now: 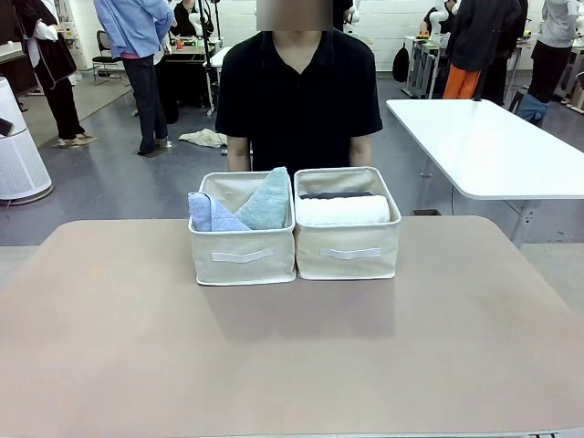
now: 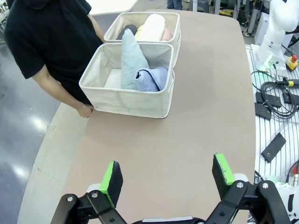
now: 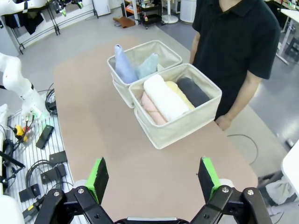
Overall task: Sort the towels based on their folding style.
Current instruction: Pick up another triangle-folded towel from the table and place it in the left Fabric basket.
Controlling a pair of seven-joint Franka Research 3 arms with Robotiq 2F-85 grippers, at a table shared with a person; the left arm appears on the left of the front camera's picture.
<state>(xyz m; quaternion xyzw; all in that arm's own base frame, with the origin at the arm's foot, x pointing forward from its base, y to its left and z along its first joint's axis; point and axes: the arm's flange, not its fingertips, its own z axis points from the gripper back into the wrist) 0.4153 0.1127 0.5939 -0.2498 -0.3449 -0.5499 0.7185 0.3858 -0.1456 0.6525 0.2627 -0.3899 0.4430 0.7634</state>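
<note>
Two cream baskets stand side by side at the table's far middle. The left basket (image 1: 242, 258) holds the two triangle-folded towels: light blue (image 1: 212, 213) and grey-teal (image 1: 265, 200). The right basket (image 1: 348, 253) holds the rolled towels, the white one (image 1: 344, 210) on top and the dark grey one (image 1: 336, 194) behind it. In the right wrist view I see the white roll (image 3: 164, 97), yellow roll (image 3: 178, 94), dark grey roll (image 3: 192, 91) and pink roll (image 3: 149, 107). My left gripper (image 2: 168, 179) is open over bare table, well short of the baskets. My right gripper (image 3: 152, 178) is open too, holding nothing.
A person in a black shirt (image 1: 298, 87) stands at the far edge just behind the baskets, one hand (image 2: 85, 111) resting on the table edge. Cables and boxes (image 2: 275, 100) lie beside the table. A white table (image 1: 484, 146) stands at the back right.
</note>
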